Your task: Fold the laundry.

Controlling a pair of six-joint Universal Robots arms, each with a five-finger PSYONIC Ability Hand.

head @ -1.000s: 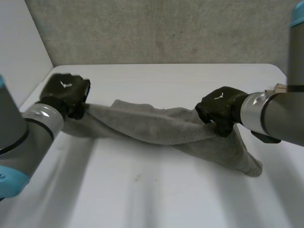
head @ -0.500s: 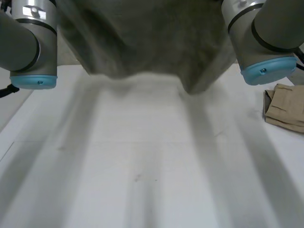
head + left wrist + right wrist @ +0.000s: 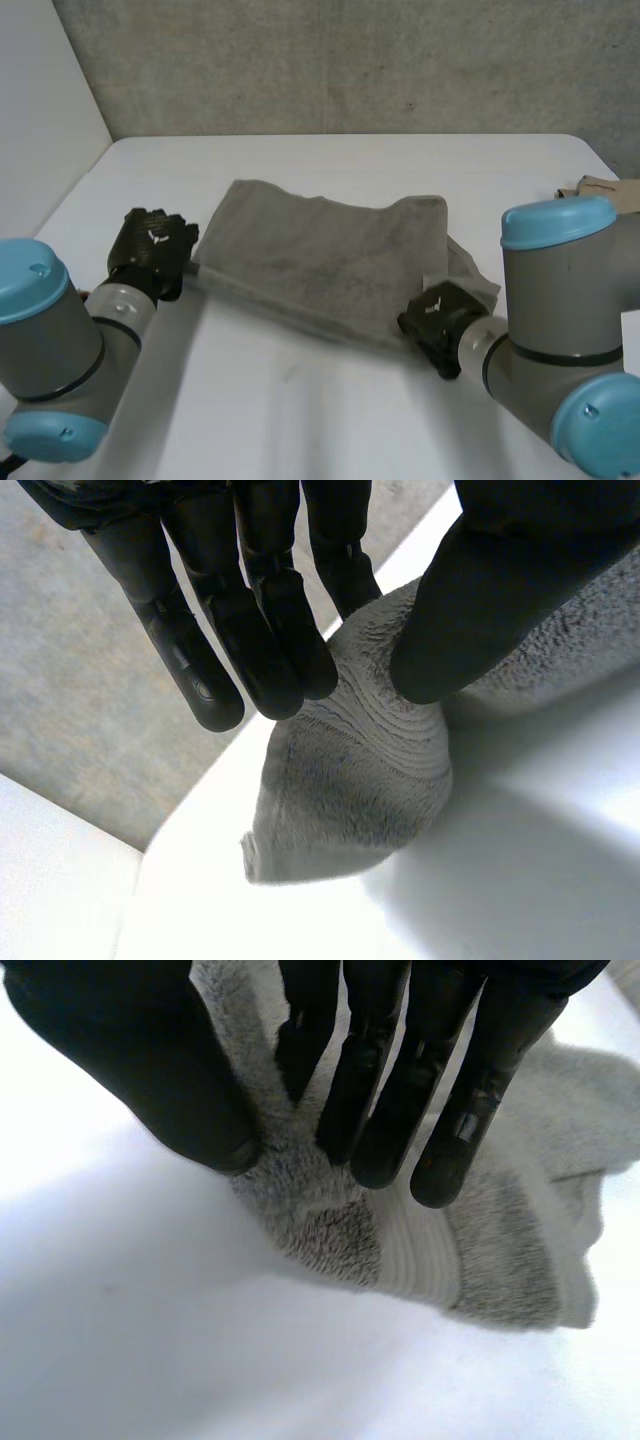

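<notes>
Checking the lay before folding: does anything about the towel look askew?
Yes. The towel is not flat: near the right hand its end is doubled under, with a crumpled layer poking out beyond the top one.

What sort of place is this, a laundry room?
Probably a robot test lab, not a home: a plain white table against a rough grey wall, where the left hand and right hand each pinch a grey towel.

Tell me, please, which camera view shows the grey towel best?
The head view: the grey towel lies spread out, nearly all visible. The left wrist view shows one corner pinched by the left hand; the right wrist view, another in the right hand.
</notes>
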